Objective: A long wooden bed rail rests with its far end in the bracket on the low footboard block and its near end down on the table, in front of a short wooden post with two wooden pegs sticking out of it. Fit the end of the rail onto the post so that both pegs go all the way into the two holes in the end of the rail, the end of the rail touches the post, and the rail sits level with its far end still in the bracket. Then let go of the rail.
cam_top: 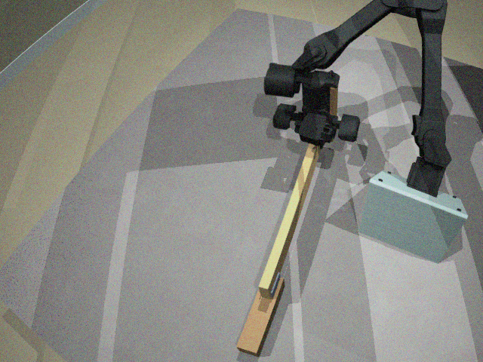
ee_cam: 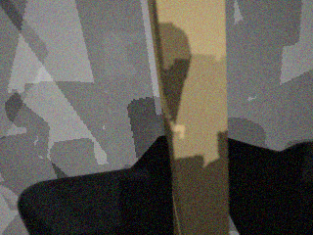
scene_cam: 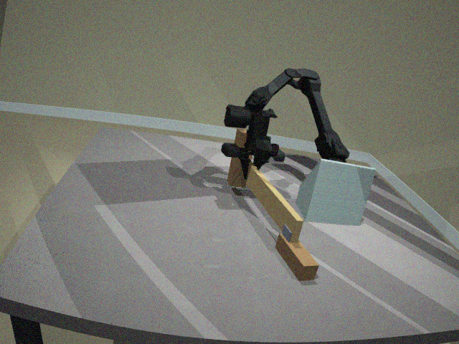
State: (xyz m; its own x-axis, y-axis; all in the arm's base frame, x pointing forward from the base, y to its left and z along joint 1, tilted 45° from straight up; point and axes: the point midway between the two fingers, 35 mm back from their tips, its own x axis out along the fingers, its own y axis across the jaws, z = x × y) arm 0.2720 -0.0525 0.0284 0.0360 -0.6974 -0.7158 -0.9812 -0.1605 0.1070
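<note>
Between our fingers: rail (cam_top: 287, 222), pale plain wood, pinched by gripper (cam_top: 316, 145)
Writing: we read none
Behind fingers: post (scene_cam: 237, 163)

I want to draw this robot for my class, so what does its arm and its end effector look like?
The arm is matte black all over, made of slim rounded links joined by chunky round joints. It rises from a pale blue-green box base with small dark bolts on top. The end effector is black too, blocky, with stubby cylinders sticking out on both sides. No cables or markings show.
</note>
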